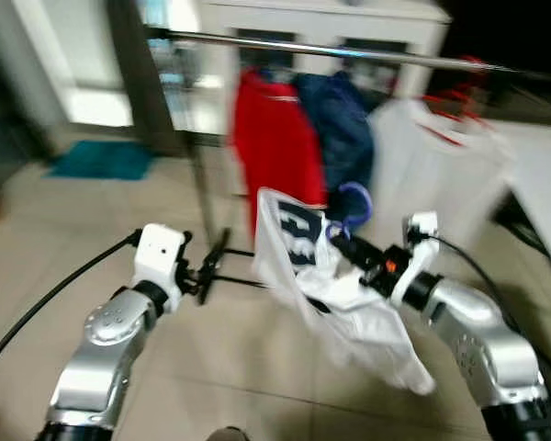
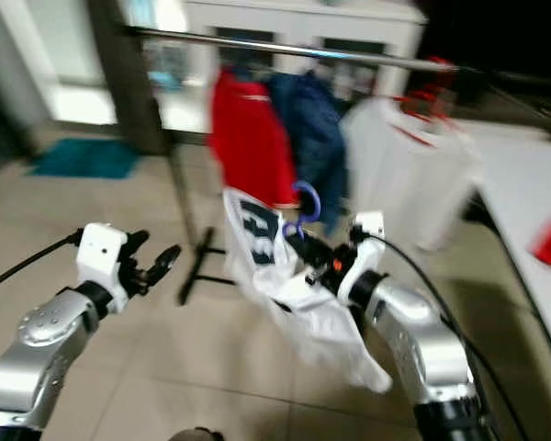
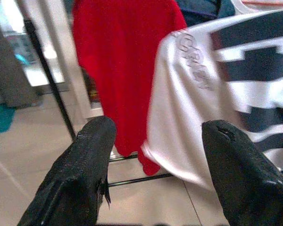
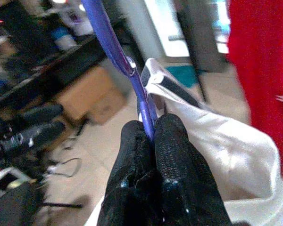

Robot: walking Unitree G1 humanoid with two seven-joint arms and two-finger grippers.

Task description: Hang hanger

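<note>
Nearest, the right gripper [image 4: 153,136] pinches shut on the thin blue hanger [image 4: 114,44] below its hook, a light, stiff hold bearing a limp white shirt [image 1: 349,312] short of the rail [image 1: 349,50], while the left gripper [image 3: 155,165] gapes empty.

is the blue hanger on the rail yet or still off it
Off. The right gripper is shut on the blue hanger, whose hook sits below the rail, white shirt draped from it.

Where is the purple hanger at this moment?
The purple hanger is pinched in the right pincer, carrying a white shirt, below the rail and in front of the red garment.
</note>
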